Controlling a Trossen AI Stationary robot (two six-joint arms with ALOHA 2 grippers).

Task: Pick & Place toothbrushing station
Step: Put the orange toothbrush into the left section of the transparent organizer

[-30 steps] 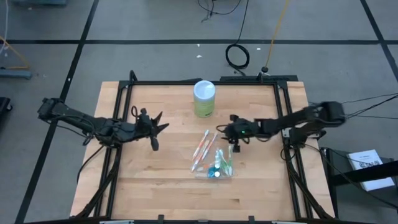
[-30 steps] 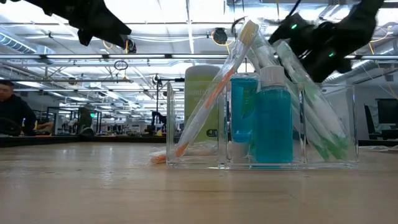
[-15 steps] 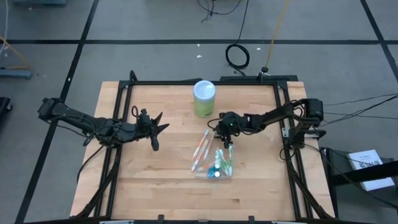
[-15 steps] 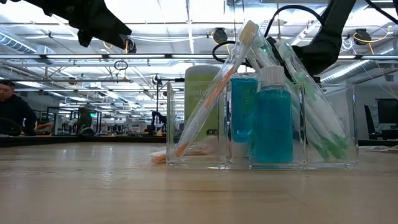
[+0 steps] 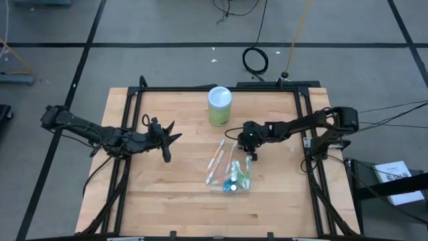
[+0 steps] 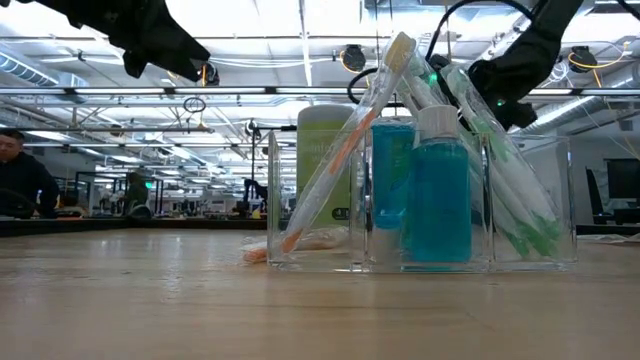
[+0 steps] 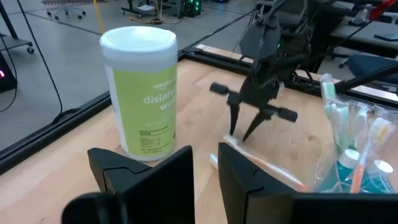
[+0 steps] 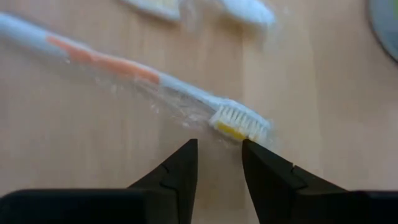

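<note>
since its part-open fingers straddle nothing, the right gripper [image 5: 249, 148] hangs over the orange brush [image 8: 155, 81] mid-table (left gripper [image 5: 166, 138] shut, idle).

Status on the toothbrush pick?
Right gripper jaws open over loose orange toothbrush, not gripping. Left gripper shut, idle left. Organizer beside; nothing blocking.

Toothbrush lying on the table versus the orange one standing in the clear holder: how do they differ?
The loose toothbrush lies flat on bare wood, while the stowed toothbrush leans head-up in an end compartment of the clear holder. The right hand hovers open at the loose toothbrush's bristles, not at the stowed toothbrush. Both have pale handles with orange grips.
</note>
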